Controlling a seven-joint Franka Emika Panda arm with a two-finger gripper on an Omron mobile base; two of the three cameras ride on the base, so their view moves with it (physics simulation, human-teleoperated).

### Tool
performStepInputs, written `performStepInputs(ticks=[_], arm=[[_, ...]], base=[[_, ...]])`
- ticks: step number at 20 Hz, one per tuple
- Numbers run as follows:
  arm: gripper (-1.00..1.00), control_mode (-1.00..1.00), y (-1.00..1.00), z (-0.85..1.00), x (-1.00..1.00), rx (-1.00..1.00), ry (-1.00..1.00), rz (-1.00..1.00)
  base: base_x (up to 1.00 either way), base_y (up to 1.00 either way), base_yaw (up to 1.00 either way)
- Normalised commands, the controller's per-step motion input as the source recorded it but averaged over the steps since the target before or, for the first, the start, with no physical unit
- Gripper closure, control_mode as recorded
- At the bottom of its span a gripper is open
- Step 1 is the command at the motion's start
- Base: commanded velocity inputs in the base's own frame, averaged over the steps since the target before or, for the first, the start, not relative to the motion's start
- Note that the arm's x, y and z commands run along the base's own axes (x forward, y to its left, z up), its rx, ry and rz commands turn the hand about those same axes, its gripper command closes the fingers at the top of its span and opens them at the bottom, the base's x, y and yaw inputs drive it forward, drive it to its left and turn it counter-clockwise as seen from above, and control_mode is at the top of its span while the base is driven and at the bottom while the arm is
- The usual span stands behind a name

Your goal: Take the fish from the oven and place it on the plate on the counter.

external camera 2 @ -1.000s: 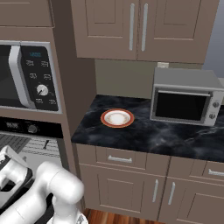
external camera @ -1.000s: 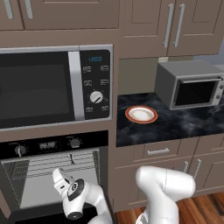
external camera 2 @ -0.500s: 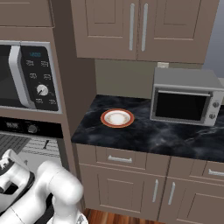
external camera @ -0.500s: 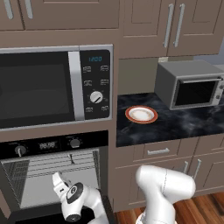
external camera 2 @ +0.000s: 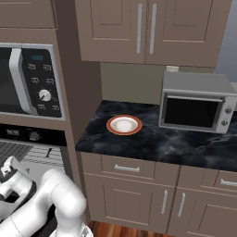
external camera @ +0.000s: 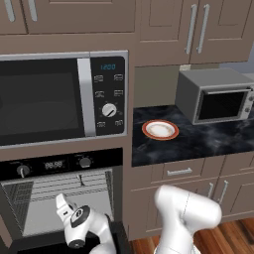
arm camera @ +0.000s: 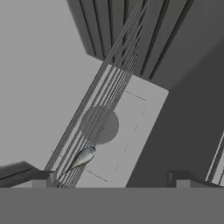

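the claw (arm camera: 111, 177) is reaching into the open oven (external camera: 59, 198), its fingers spread wide apart and holding nothing. the fish (arm camera: 81, 158) lies on the wire rack (arm camera: 105, 100) still well beyond the fingertips. the plate (external camera: 160, 130) sits bare on the bench (external camera: 208, 139), beside the toaster oven (external camera: 216, 96).

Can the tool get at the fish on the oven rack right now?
Probably yes. The tool is open and looks into the oven, whose door is down. The fish lies on the wire rack deeper in the oven than the fingertips, with nothing between them.
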Motion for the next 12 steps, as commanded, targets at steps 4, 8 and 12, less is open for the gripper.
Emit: performStepInputs(ticks=[4,8,12], arm=[[-1.00,-1.00,0.17,-0.21,0.39,0.00,0.00,0.00],[-1.00,-1.00,0.07,-0.27,0.38,0.01,0.00,0.00],[-1.00,-1.00,0.02,-0.39,0.41,0.02,0.00,0.00]], base=[[0.00,0.00,0.00],[0.00,0.00,0.00],[0.00,0.00,0.00]])
